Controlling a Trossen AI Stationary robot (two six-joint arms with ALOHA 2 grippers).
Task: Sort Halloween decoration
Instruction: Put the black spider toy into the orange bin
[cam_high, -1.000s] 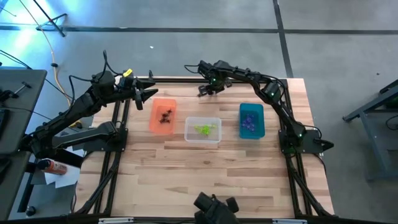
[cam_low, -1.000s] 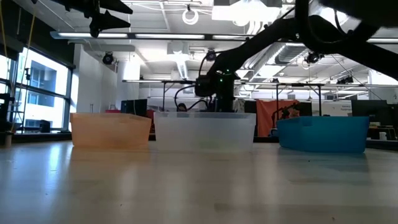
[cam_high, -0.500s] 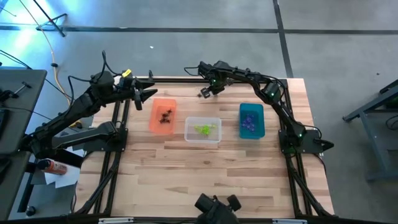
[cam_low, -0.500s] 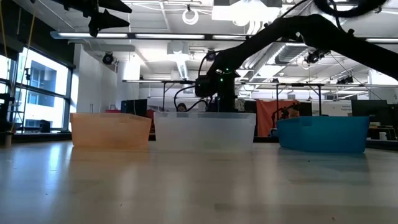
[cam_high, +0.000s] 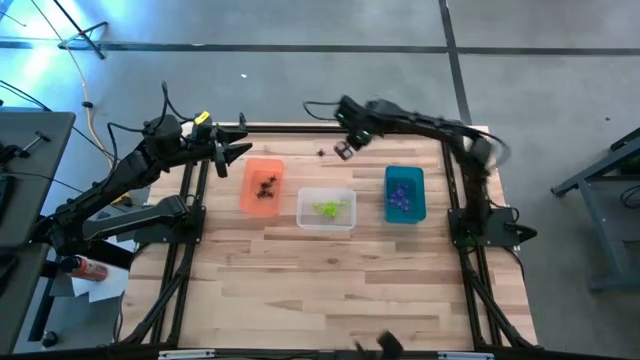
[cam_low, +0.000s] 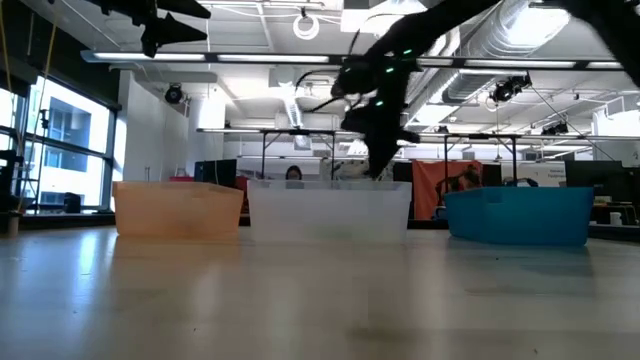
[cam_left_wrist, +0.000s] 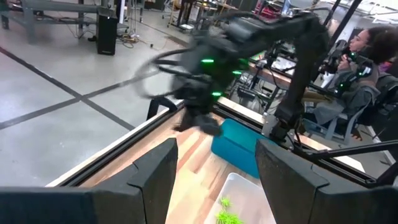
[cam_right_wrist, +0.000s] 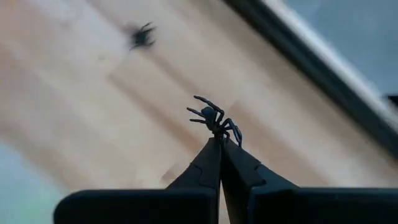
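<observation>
Black spider (cam_right_wrist: 214, 118) sits pinched at the tips of the right jaws (cam_right_wrist: 219, 144), which are pressed together on it, its legs splayed just past the tips. Those jaws hang above the wooden counter (cam_high: 330, 280) near its far edge, raised clear of the wood. Second black spider (cam_right_wrist: 142, 36) lies loose on the counter a short way beyond the right jaws; from above it shows as a dark speck (cam_high: 320, 153) just beside them (cam_high: 343, 151).

Three bins stand in a row nearer the middle of the counter from the right jaws. Orange bin (cam_high: 262, 187) holds black spiders (cam_high: 266, 186), clear bin (cam_high: 327, 208) holds lime green ones (cam_high: 329, 208), teal bin (cam_high: 404, 194) holds purple ones (cam_high: 402, 194). The right jaws are behind the right part of the clear bin.

Left jaws (cam_high: 240, 152) are half open and hold nothing, hovering high up just beside the orange bin's far end. A seated person (cam_left_wrist: 367, 68) shows in the room beyond the counter.
</observation>
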